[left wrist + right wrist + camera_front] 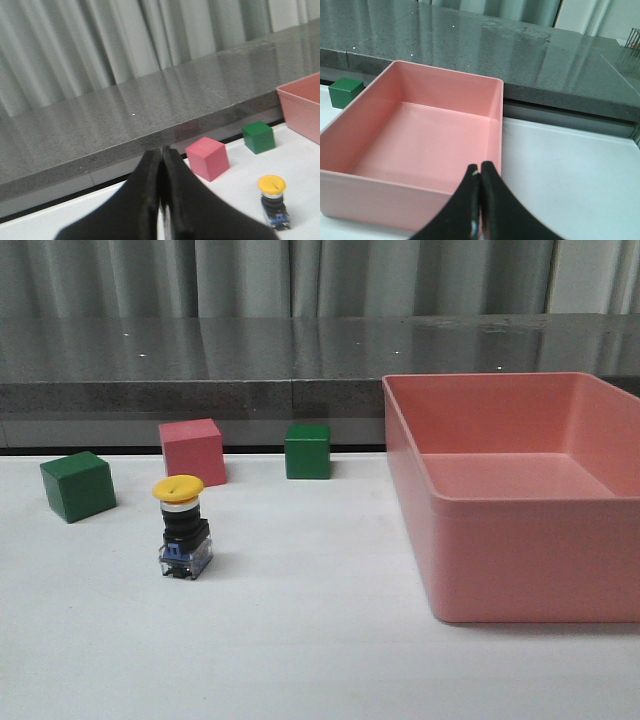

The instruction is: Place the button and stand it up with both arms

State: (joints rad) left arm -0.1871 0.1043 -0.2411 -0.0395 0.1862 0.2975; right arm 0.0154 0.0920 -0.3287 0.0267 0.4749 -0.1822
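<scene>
You had the button [183, 527] upright on the tabletop [300, 640], left of the pink bin [520, 540]; both fingers [161, 200] [480, 205] closed, empty; it looked light, rigid, top-heavy — grip the black body.

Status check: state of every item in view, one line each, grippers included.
Yellow-capped push-button switch: standing upright on the white table, cap up, untouched.
Pink plastic bin: upright, nothing inside.
Pink cube: resting flat on the table.
Left green cube: resting flat.
Right green cube: resting flat.
Left gripper: shut, holding nothing.
Right gripper: shut, holding nothing.
</scene>
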